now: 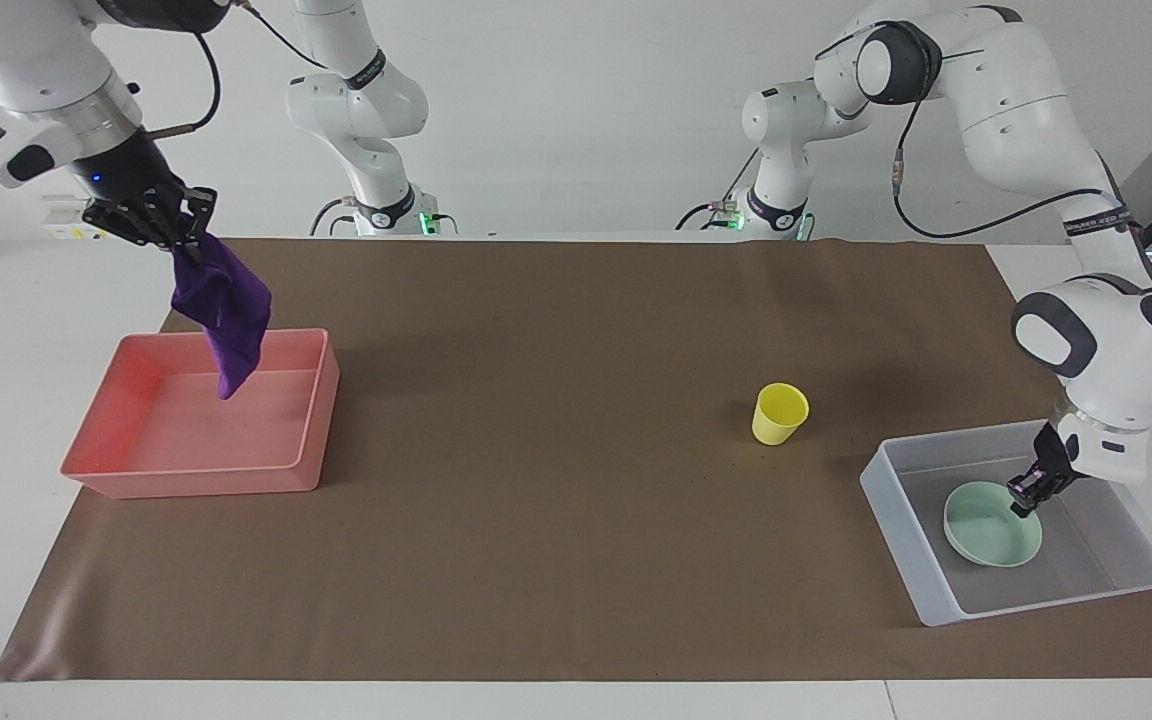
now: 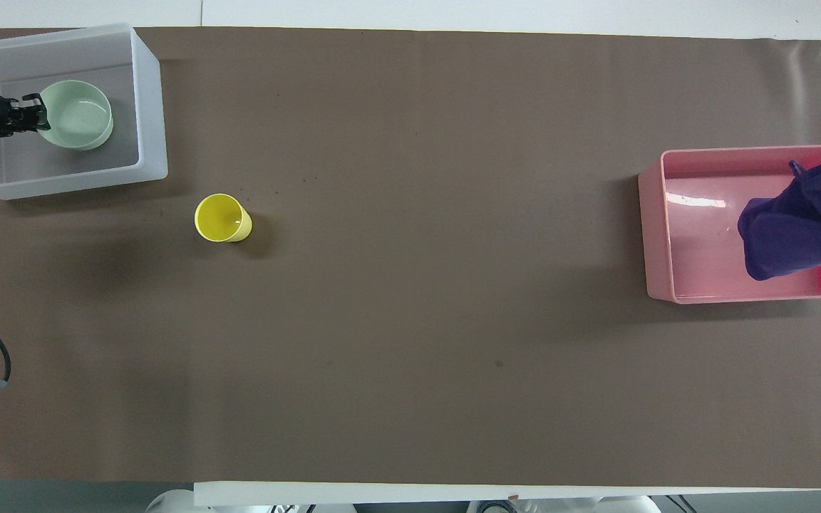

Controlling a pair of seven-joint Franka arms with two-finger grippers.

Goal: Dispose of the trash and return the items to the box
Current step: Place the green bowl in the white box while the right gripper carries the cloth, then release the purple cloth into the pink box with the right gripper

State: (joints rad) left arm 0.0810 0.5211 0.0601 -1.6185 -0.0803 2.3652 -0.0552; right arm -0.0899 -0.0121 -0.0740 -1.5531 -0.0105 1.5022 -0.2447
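Observation:
My right gripper is shut on the deep-purple cloth, which hangs in the air over the pink tray. In the overhead view the cloth covers part of the tray. My left gripper is down inside the translucent bin, shut on the rim of the mint-green bowl. The bowl sits low on the bin's floor and hides the white square. It also shows in the overhead view with the left gripper in the bin. The yellow cup stands upright on the brown mat.
The brown mat covers the table between tray and bin. The pink tray lies at the right arm's end, the bin at the left arm's end. The cup stands nearer to the robots than the bin.

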